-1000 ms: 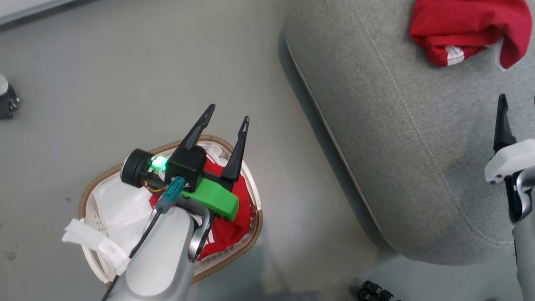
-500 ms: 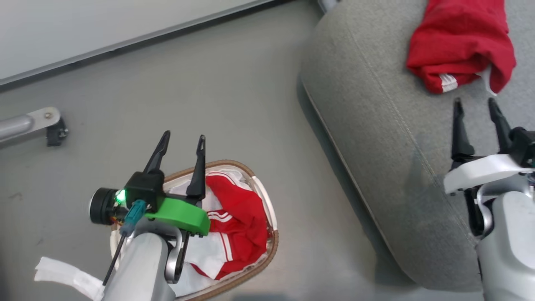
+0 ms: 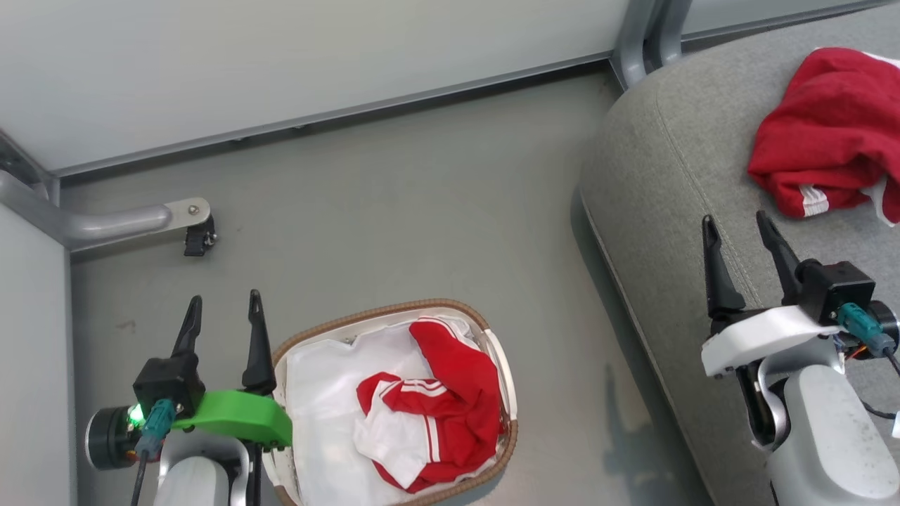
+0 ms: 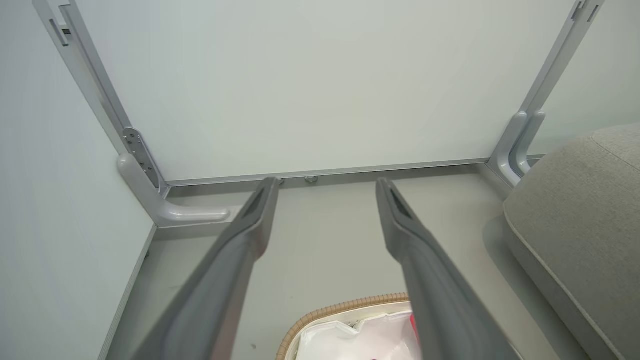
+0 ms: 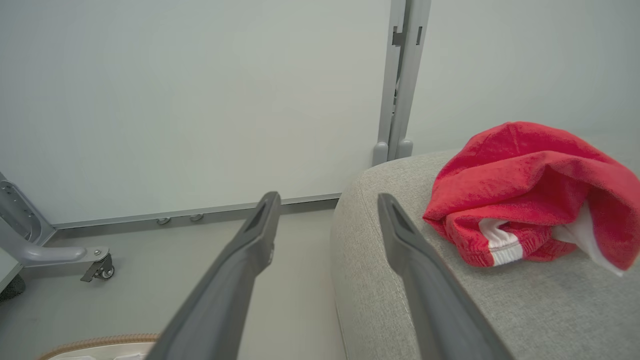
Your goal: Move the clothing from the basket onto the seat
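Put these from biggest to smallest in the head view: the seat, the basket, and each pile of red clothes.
1. seat, even though it is cut off at the edge
2. basket
3. red clothing on the seat and red clothing in the basket: they look about alike, and the first runs off the picture, so no ranking.

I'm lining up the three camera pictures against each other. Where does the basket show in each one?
Head view: basket at bottom centre, red clothing inside.
Left wrist view: basket rim at the bottom edge, between the fingers.
Right wrist view: a sliver of the basket rim in the bottom left corner, left of the fingers.
Shared landmark: the grey seat, right of the basket everywhere.
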`<state>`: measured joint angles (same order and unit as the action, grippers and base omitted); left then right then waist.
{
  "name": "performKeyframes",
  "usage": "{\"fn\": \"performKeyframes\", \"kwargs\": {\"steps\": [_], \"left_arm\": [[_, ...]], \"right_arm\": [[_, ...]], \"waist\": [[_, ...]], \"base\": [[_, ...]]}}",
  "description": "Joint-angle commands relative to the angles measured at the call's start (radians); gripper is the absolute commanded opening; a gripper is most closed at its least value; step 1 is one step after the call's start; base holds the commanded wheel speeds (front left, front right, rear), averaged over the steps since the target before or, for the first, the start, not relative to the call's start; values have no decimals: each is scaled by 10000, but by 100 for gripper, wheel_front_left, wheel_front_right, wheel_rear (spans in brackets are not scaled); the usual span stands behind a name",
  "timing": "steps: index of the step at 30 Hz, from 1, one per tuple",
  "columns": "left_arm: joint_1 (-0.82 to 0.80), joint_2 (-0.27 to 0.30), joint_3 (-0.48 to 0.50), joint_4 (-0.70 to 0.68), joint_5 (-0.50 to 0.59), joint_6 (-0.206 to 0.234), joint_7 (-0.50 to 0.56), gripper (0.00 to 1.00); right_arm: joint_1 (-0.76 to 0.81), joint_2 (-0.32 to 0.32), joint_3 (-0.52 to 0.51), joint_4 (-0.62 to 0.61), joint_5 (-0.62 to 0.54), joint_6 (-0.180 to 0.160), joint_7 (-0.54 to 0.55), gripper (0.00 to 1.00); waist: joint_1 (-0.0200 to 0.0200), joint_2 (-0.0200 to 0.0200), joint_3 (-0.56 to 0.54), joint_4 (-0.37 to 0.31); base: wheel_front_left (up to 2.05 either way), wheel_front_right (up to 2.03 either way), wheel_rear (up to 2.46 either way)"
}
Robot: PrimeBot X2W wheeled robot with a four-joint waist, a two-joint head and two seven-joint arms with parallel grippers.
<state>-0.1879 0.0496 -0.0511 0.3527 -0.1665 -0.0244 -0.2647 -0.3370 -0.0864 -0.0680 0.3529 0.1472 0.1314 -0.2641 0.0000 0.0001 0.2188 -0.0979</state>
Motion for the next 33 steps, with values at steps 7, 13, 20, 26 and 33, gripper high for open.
{"fn": "performKeyframes", "kwargs": {"steps": [7, 13, 20, 26, 33], "left_arm": [[908, 22, 509, -22, -114, 103, 5, 100], [1450, 24, 541, -71, -362, 188, 5, 100], [1554, 24, 333, -101, -552, 139, 5, 100], [1136, 22, -153, 59, -556, -99, 4, 100], [329, 25, -1045, 660, -770, -244, 5, 100]], "right_arm": [[858, 92, 320, 259, -96, -14, -5, 100], [1367, 165, 267, 381, 22, -14, -5, 100], [1554, 182, 274, 474, -15, -14, -5, 100], [1128, 167, 410, 255, 45, -14, -5, 100], [534, 175, 670, -110, 248, -14, -5, 100]], "waist": [[0, -1, -984, 547], [0, -1, -1284, 577], [0, -1, -1275, 586], [0, -1, -867, 451], [0, -1, 198, 169]], "base": [[0, 0, 0], [0, 0, 0], [0, 0, 0], [0, 0, 0], [0, 0, 0]]}}
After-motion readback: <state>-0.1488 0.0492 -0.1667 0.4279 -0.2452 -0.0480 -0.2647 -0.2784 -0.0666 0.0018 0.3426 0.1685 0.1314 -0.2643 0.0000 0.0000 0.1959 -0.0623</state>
